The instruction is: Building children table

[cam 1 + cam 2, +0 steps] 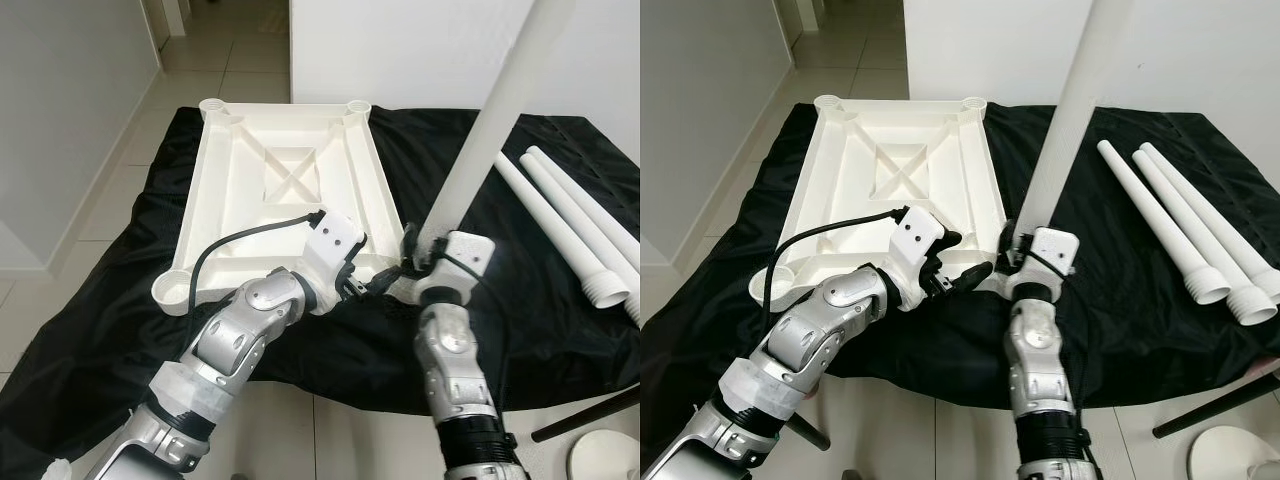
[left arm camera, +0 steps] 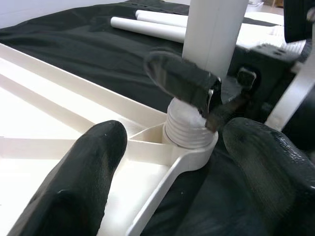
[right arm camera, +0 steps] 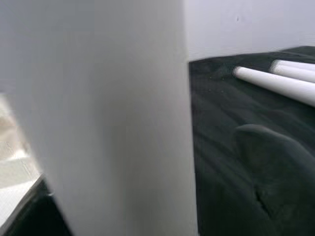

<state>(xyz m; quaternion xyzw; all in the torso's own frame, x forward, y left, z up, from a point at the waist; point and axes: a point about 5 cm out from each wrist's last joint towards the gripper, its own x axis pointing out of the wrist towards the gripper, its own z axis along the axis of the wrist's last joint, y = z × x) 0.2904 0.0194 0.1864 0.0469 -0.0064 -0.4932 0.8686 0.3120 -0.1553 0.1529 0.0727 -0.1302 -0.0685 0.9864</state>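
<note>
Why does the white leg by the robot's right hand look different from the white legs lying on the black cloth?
That leg stands nearly upright, while the spare legs lie flat on the black cloth. The upright leg's threaded end sits in a corner socket of the upside-down tabletop; the spare legs' ends are free. The right end effector is open around the upright leg; nothing touches the spare ones. All are white tubes of the same kind.

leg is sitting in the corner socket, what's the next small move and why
Probably have the right hand twist the upright leg further into the corner socket. The leg's threaded end shows several ridges above the socket, so it isn't seated, and the left hand is beside that corner of the tabletop.
</note>
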